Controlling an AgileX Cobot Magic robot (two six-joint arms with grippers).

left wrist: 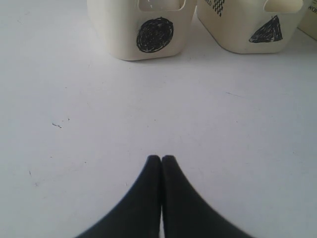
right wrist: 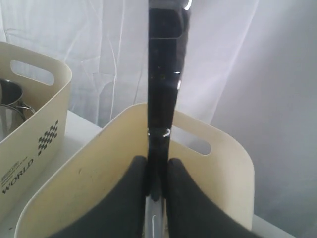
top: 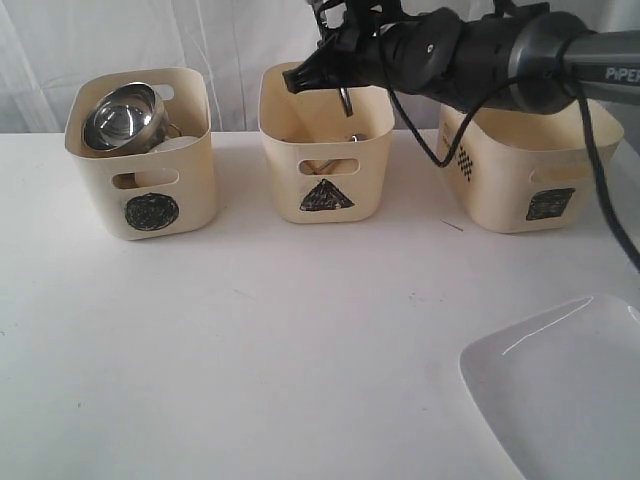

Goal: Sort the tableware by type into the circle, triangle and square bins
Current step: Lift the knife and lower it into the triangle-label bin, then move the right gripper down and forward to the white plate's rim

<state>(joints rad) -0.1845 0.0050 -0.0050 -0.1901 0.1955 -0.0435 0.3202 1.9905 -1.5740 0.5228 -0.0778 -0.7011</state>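
My right gripper (top: 296, 78) reaches across above the triangle bin (top: 325, 160) and is shut on a long, flat steel piece of cutlery (right wrist: 162, 74). Which piece it is I cannot tell. In the right wrist view the fingers (right wrist: 133, 193) pinch it over the bin's open top (right wrist: 213, 163). The circle bin (top: 140, 190) on the left holds a steel bowl (top: 120, 118), and a steel mug (right wrist: 10, 106) shows inside it. The square bin (top: 520, 185) stands on the right. A large white plate (top: 560, 390) lies at the front right. My left gripper (left wrist: 161, 157) is shut and empty, well above the table facing the circle bin (left wrist: 153, 34).
The three bins stand in a row along the back of the white table (top: 280, 340), before a white curtain (top: 230, 35). My right arm (top: 520, 50) and its cable (top: 600, 190) hang over the square bin.
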